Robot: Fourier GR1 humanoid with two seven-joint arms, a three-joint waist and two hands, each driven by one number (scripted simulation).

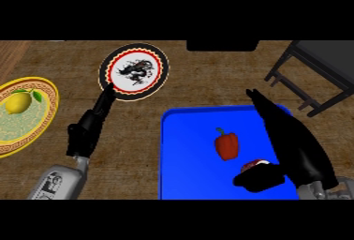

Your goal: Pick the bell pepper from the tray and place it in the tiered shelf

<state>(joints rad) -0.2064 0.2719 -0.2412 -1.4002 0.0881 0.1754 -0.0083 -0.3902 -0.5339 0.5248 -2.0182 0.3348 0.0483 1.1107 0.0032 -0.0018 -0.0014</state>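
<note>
A: Where is the bell pepper [227,145]?

B: It lies on the blue tray [187,159], about in the middle, red, with its green stem toward the far side. Nothing touches it.

A: How will it handle, do you think?

B: I judge it light and quite stiff, with a smooth skin that may slip. I would take it around the wide body, not by the thin stem.

A: And the hands?

B: The right hand [287,138] is over the right part of the tray, just beside the pepper. Its fingers [266,110] are straight and point away, the thumb [257,178] is spread near a small dark red thing [253,164]. It holds nothing. The left hand [90,126] is on the desk [207,79], fingers also straight, the tips reaching the patterned plate [136,71].

A: What else is around?

B: A yellow plate [38,126] with a lemon [19,103] at the left. The dark tiered shelf [318,70] stands at the far right, well apart from the pepper.
</note>
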